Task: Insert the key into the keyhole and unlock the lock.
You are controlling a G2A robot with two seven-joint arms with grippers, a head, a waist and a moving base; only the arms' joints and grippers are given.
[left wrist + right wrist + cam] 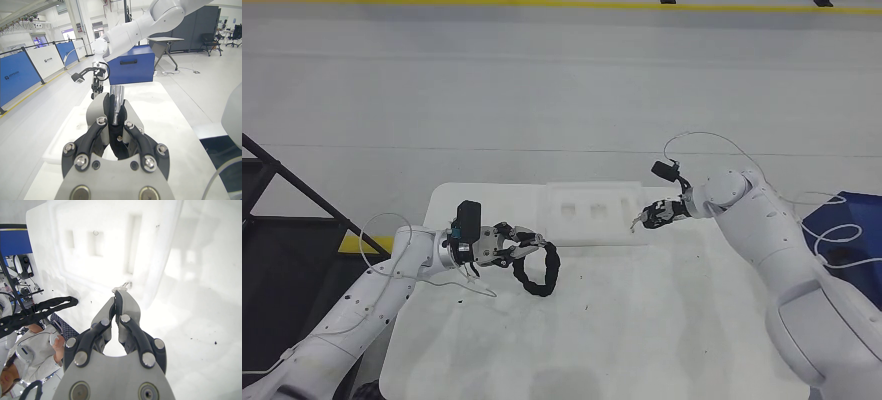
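The lock is a black cable loop with a chrome cylinder at one end. My left gripper holds it above the table's left side, shut on the black body just behind the cylinder, which points toward the other arm. In the left wrist view, that left gripper has the cylinder sticking out past its fingers. My right gripper is over the foam tray's right end, shut on a small silver key whose blade sticks out past the fingertips. Key and cylinder are well apart.
A white foam tray with several rectangular recesses lies along the far edge of the white table. A small metal ring lies in one recess. A blue cabinet stands beyond the table's right end.
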